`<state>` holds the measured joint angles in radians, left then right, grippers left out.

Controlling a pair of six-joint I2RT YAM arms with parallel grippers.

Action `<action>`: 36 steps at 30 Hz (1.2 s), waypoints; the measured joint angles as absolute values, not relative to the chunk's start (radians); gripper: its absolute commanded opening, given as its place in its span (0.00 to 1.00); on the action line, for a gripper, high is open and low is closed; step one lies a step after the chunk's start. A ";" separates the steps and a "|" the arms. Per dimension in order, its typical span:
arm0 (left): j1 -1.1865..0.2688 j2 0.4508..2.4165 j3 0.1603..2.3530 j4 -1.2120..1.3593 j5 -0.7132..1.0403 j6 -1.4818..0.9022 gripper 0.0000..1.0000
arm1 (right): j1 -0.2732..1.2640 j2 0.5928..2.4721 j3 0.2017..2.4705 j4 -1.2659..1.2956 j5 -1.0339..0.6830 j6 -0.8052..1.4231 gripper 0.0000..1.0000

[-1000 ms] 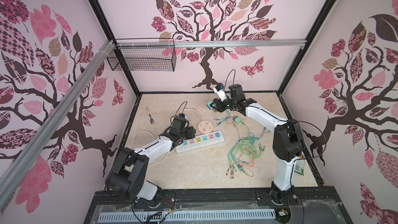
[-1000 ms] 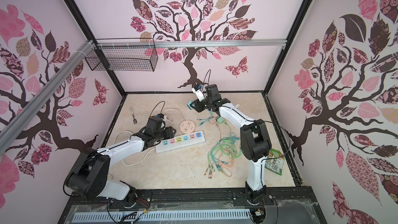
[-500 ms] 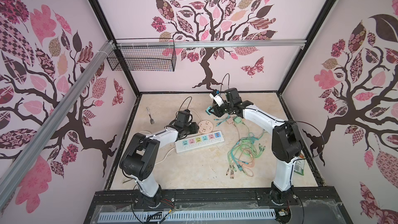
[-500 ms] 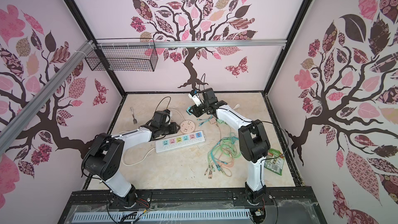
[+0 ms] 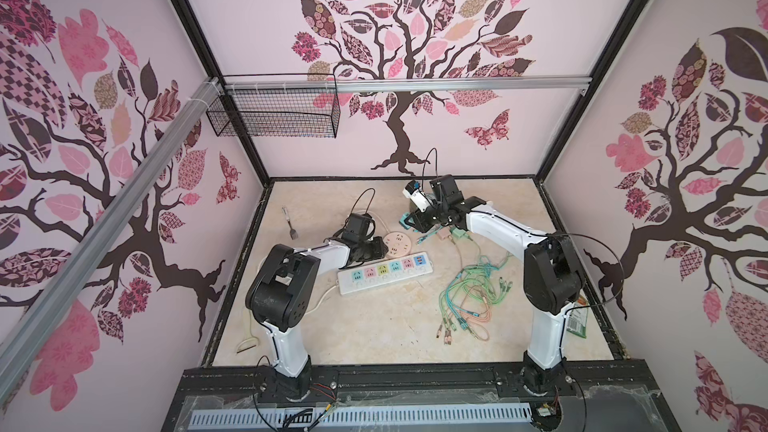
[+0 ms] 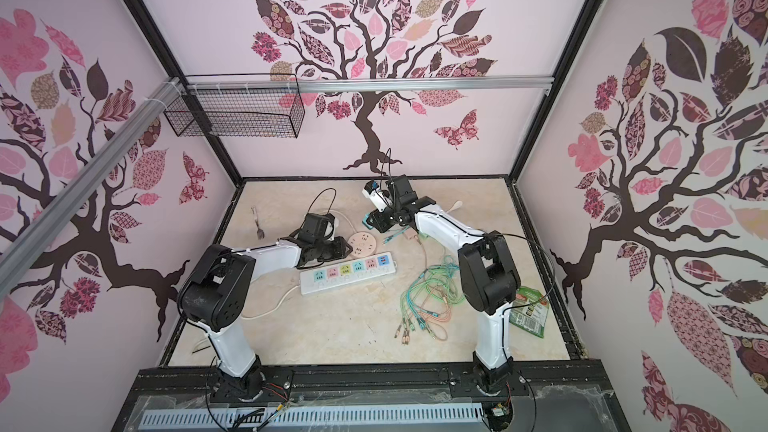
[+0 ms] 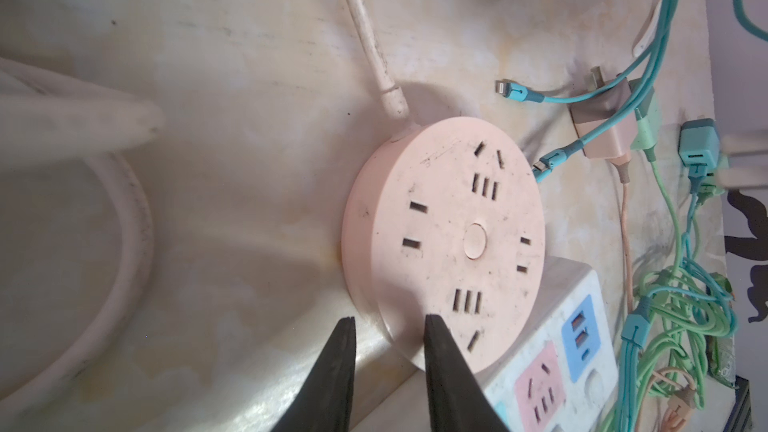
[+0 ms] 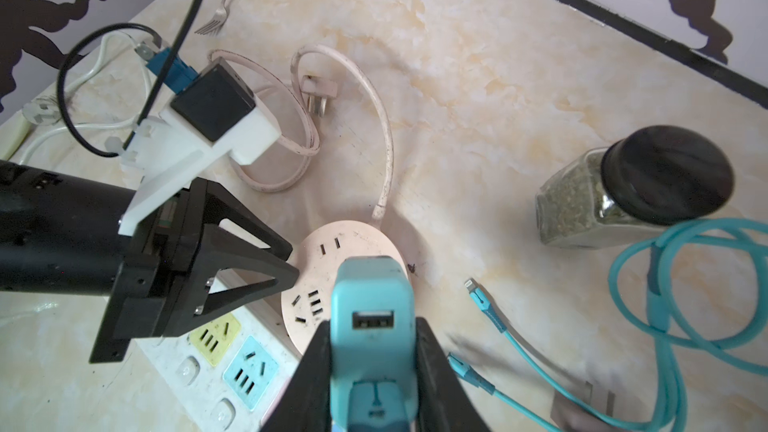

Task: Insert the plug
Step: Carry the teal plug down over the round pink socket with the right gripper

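Item: teal plug [image 8: 372,297], boxy with rounded corners, USB port showing, prongs hidden.
Location: clamped in the right gripper [image 8: 374,322], above the round pink socket [image 8: 328,251].
Left gripper [image 7: 388,320]: jaws slightly apart astride the socket's rim, seemingly not pinching.
Risk: socket lies flat beside the power strip [image 7: 552,367] and may shift, so prongs miss slots.

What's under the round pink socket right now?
The table; the round pink socket lies on it, right beside the long side of the white power strip. Anything directly beneath the disc is covered and cannot be seen.
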<state>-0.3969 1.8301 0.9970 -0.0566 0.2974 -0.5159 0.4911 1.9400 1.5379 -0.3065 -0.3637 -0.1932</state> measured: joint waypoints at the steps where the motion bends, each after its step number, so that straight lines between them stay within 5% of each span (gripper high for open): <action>1: -0.396 1.831 0.999 -0.057 0.300 -0.519 0.29 | 0.491 1.940 1.533 -0.311 -0.361 -0.197 0.06; 36: -0.385 1.858 1.029 -0.052 0.324 -0.535 0.20 | 0.532 2.001 1.543 -0.360 -0.336 -0.320 0.07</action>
<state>-0.3847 1.8576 1.0290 -0.0525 0.3241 -0.5354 0.5320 2.0014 1.5433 -0.3595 -0.3363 -0.3199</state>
